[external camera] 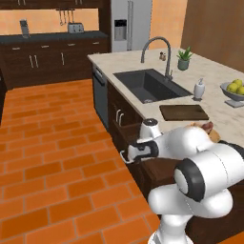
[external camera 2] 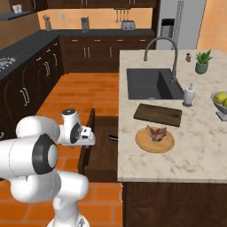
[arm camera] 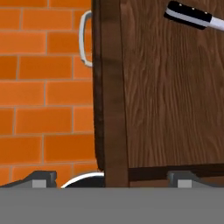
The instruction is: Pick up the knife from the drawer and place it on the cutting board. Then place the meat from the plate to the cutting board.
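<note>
One white robot arm with dark joints reached down beside the island, its two-finger gripper [arm camera: 109, 177] hanging over the front edge of the single wide dark brown wooden drawer [external camera 2: 103, 153], which stood pulled out from the cabinet. The two dark fingertips [arm camera: 41, 177] were spread wide apart, one on either side of the drawer's front panel, with nothing between them but that panel's edge below. One curved silver handle [arm camera: 83, 39] showed on the drawer front, above the orange brick-tile floor [arm camera: 43, 87].

Inside the drawer lay one small kitchen knife with a black handle and a pale blade [arm camera: 194, 16], on the wooden bottom, well apart from the fingertips; in the right base view it appeared as a small dark shape near the counter side of the drawer.

On the pale marble counter [external camera 2: 195, 146] rested one flat rectangular dark brown wooden cutting board [external camera 2: 158, 114], bare. Just beside it sat one round light tan plate [external camera 2: 154, 140] carrying one chunky reddish-brown piece of meat [external camera 2: 156, 132]. One dark sink basin [external camera 2: 150, 84] lay beyond the board.
</note>
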{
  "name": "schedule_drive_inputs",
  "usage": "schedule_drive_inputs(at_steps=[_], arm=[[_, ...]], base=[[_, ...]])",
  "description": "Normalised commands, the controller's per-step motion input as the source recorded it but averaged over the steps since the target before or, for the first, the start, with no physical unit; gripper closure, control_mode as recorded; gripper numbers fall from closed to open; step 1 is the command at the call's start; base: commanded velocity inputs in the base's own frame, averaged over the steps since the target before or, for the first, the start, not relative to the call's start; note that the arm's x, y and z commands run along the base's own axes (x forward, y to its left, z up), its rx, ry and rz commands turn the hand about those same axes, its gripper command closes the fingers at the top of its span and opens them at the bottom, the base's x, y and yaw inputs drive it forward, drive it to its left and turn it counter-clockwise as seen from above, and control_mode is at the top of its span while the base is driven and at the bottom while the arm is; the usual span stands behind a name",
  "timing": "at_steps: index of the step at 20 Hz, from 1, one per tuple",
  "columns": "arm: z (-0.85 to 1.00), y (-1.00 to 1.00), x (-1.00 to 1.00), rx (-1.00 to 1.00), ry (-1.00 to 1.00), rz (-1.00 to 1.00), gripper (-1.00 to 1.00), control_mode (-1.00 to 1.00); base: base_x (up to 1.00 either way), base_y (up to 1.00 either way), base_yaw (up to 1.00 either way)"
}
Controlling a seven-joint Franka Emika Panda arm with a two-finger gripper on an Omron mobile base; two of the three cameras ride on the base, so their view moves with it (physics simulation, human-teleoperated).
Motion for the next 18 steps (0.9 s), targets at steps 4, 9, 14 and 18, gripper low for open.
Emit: schedule_drive_inputs(at_steps=[4,9,14,18], arm=[[-0.53,0.0,0.22,0.0,0.01,0.0,-1.0,-1.0],[-0.41,0.0,0.07,0.0,0.0,0.0,-1.0,-1.0],[-0.46,0.17,0.01,0.0,0.0,0.0,-1.0,-1.0],[-0.19,0.62,0.0,0.0,0.03,0.0,-1.0,-1.0]], base=[[0.0,0.0,0.0],[0.0,0.0,0.0],[0.0,0.0,0.0],[0.0,0.0,0.0]])
